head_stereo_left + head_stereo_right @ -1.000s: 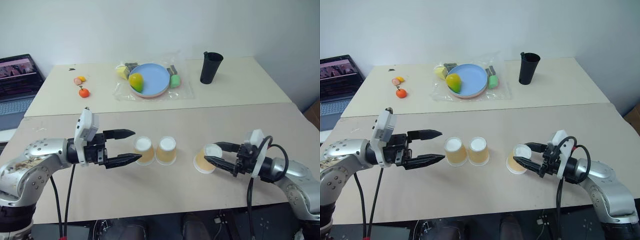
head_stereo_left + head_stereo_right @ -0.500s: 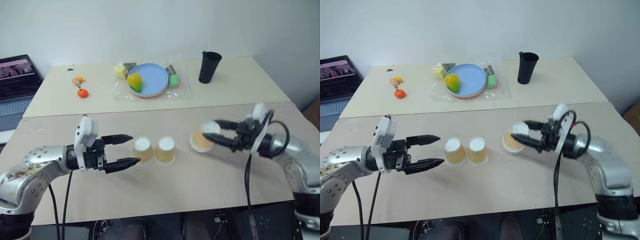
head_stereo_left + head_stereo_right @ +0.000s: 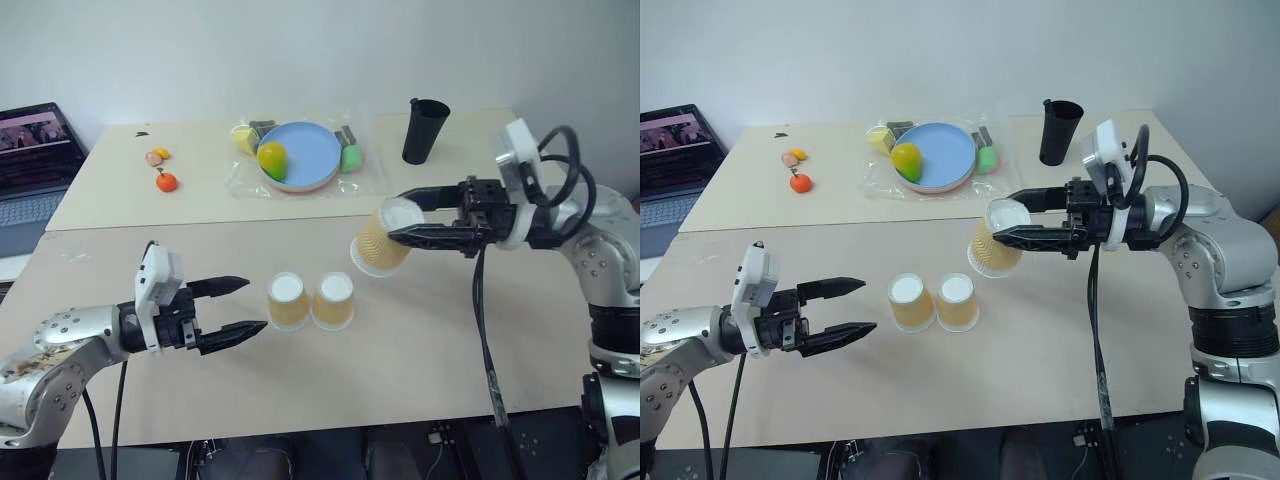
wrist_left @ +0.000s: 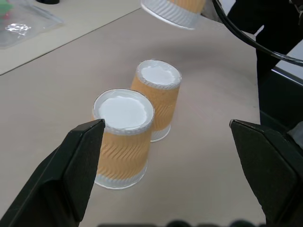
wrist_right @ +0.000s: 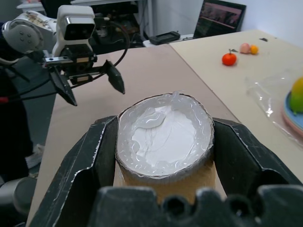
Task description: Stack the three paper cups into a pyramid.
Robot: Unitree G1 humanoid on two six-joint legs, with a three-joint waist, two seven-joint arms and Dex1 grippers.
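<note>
Aloft, right claw (image 3: pixel 398 226) clamping tilted paper cup (image 3: pixel 380 243), left claw (image 3: pixel 243 306) level, gaping, empty

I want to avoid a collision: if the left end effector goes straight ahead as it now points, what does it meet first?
Probably the nearer of the two standing paper cups, which sits between the open fingers of the left end effector, just ahead of their tips. Depth is uncertain.

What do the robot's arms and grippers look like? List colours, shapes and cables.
Both arms are rounded silver-grey metal segments. Each wrist carries a white boxy camera block and black motor housing. The left gripper and right gripper each have two long, pointed black fingers. Black cables loop along both arms.
</note>
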